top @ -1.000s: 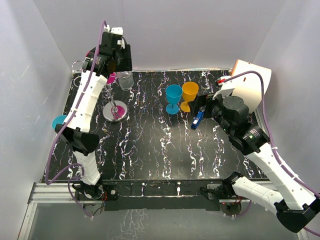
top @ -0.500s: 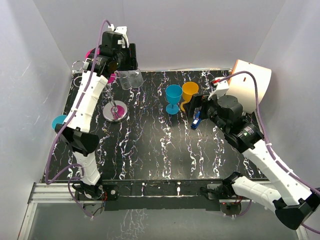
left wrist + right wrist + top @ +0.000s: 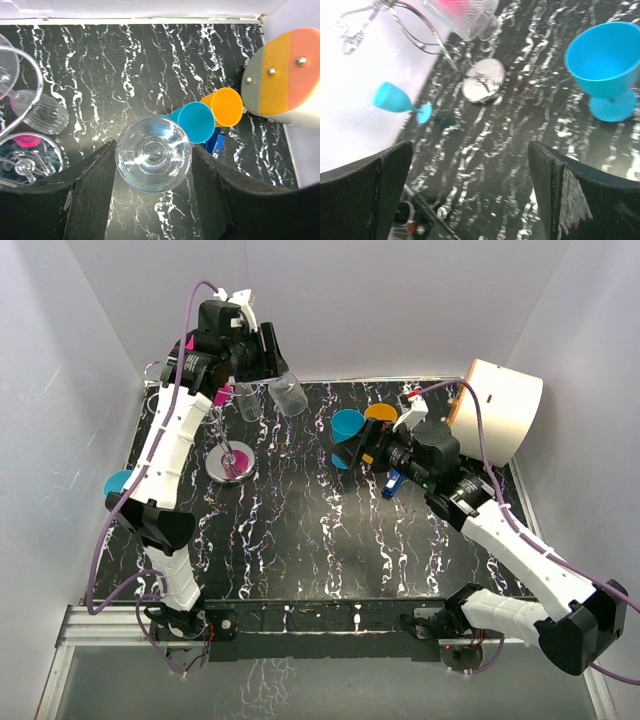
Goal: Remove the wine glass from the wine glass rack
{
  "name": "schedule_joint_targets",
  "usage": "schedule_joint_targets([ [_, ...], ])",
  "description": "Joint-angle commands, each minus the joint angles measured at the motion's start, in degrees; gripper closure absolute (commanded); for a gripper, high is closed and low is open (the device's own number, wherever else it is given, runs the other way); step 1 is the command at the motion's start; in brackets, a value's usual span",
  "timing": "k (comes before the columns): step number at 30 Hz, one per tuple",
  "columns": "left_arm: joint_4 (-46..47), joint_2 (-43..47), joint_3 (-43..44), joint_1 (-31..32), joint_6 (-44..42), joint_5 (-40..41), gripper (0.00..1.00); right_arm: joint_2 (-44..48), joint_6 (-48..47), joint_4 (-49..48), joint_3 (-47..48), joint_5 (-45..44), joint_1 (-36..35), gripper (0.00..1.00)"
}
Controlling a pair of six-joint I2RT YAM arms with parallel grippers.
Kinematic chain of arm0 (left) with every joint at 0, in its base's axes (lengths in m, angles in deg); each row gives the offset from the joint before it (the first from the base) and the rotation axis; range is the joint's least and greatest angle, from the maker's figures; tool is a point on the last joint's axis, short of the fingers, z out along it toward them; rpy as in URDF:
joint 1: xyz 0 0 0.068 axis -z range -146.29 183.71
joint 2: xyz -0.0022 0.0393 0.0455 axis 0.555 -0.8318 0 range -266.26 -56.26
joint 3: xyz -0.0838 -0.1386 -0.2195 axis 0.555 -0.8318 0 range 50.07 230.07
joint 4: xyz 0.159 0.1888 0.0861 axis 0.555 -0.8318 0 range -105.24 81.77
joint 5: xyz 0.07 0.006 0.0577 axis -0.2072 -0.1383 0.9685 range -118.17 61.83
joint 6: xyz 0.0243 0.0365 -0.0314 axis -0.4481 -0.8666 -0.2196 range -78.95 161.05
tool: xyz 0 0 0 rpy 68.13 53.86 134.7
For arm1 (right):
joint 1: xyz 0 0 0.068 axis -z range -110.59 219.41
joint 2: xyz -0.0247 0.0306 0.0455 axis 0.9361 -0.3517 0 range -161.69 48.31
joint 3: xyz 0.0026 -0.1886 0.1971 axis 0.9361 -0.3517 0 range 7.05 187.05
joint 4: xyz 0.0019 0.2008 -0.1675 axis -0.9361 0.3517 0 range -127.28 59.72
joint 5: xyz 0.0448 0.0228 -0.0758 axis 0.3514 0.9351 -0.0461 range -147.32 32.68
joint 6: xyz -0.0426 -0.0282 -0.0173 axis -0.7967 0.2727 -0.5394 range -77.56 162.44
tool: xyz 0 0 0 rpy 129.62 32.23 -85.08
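Note:
A clear wine glass (image 3: pixel 153 160) sits between my left gripper's fingers (image 3: pixel 90 195), foot end facing the camera, above the table. From the top, my left gripper (image 3: pixel 272 370) holds this wine glass (image 3: pixel 290 396) up in the air, to the right of the wine glass rack (image 3: pixel 231 462). The silver wire rack (image 3: pixel 22 107) still carries another clear glass (image 3: pixel 42 112) and a pink one (image 3: pixel 222 393). My right gripper (image 3: pixel 470 200) stands open over bare table, with nothing between its fingers, close to the blue glass (image 3: pixel 345 426).
A blue glass (image 3: pixel 605 65) and an orange glass (image 3: pixel 380 413) stand mid-table, with a small blue box (image 3: pixel 395 480) beside them. A large striped drum (image 3: pixel 500 405) lies at the right back. A cyan glass (image 3: pixel 118 482) sits at the left wall.
My left gripper has carried the clear glass rightward, away from the rack's hooks. The right arm has swung left toward the blue and orange glasses.

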Motion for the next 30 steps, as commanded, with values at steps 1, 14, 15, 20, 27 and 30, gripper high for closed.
schedule_joint_targets([
  [1, 2.2, 6.0, 1.4, -0.1, 4.9, -5.2, 1.00, -2.0, 12.7, -17.6, -2.5, 4.7, 0.1, 0.02],
  [14, 3.3, 10.4, -3.7, -0.1, 12.5, -12.2, 1.00, -16.6, 32.8, -56.3, -8.8, 5.7, 0.0, 0.06],
  [15, 3.6, 10.7, -4.2, -0.1, 12.8, -12.6, 1.00, -17.7, 33.8, -59.5, -9.1, 5.7, 0.1, 0.07],
  [20, 4.5, 12.2, -6.1, -0.1, 14.5, -14.7, 1.00, -22.4, 37.3, -70.3, -8.3, 7.2, 0.0, 0.09],
  [27, 8.9, 16.5, -13.0, -0.1, 17.4, -17.7, 1.00, -22.8, 39.0, -78.8, -8.7, 6.4, 0.0, 0.18],
  [30, 10.7, 18.2, -15.8, -0.2, 18.9, -18.9, 1.00, -22.6, 41.0, -84.5, -10.0, 6.6, 0.0, 0.28],
])
